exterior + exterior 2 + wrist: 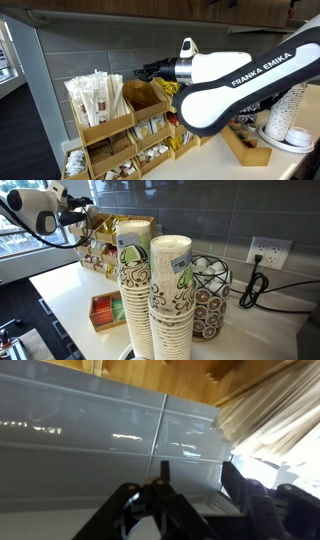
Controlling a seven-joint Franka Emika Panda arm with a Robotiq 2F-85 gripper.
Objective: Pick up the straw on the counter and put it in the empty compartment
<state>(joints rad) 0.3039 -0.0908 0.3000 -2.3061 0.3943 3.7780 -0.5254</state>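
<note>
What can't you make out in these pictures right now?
- Gripper contents: dark and small in both exterior views, blurred in the wrist view.
- Empty compartment floor: too small in an exterior view.
- Organizer: partly covered by cup stacks in an exterior view.

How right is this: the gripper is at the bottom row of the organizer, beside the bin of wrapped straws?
No: the gripper is at the top row of the organizer, beside the bin of wrapped straws; an exterior view shows it.
</note>
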